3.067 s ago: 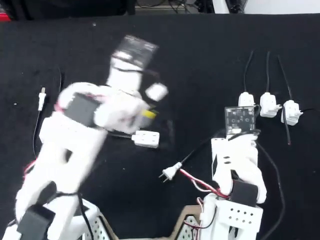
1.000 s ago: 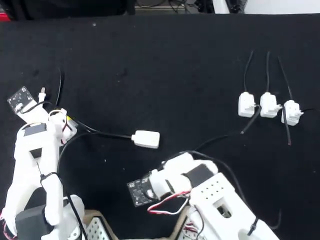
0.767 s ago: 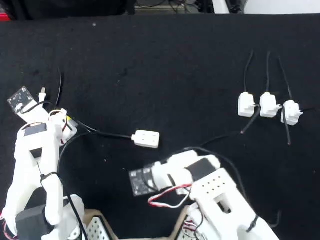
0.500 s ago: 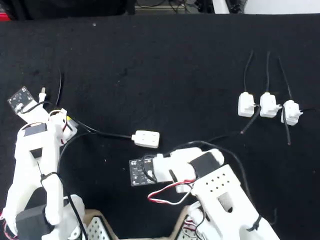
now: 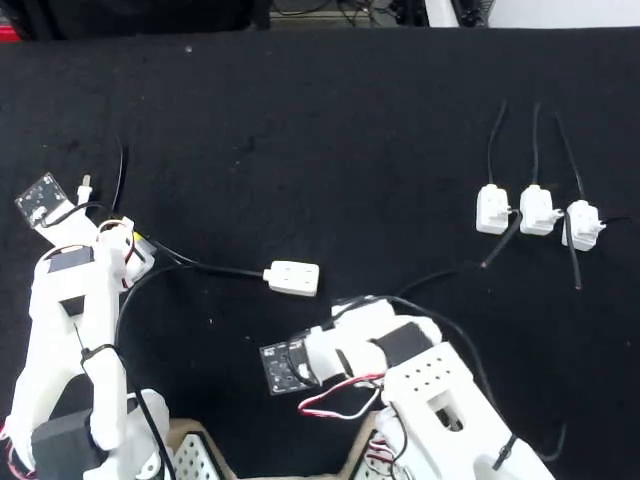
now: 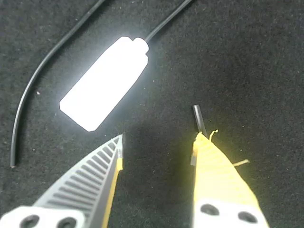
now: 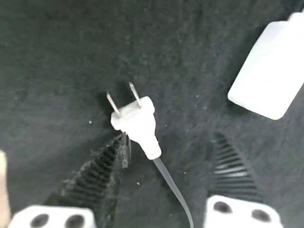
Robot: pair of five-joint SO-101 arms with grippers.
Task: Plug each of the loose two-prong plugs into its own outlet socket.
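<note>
Table (image 5: 330, 110): black cloth, matt, slightly fuzzy.
Plug (image 7: 137, 121): white plastic, smooth, with two bare metal prongs.
Cord (image 7: 173, 187): smooth sheath.
Socket (image 5: 292, 277): white plastic, smooth.
Left gripper (image 6: 157, 140): plastic, one finger ribbed, the other smooth.
Right gripper (image 7: 168, 142): dark matt plastic, ribbed.

The high view looks steeply down over the whole table (image 5: 330, 100) from far off, with the arms (image 5: 75, 330) rising from its lower edge. Each wrist view hangs close above the table and looks down past its own fingers, the left gripper (image 6: 156, 140) and the right gripper (image 7: 168, 137). The right wrist and high views share the socket (image 5: 292, 277).
</note>
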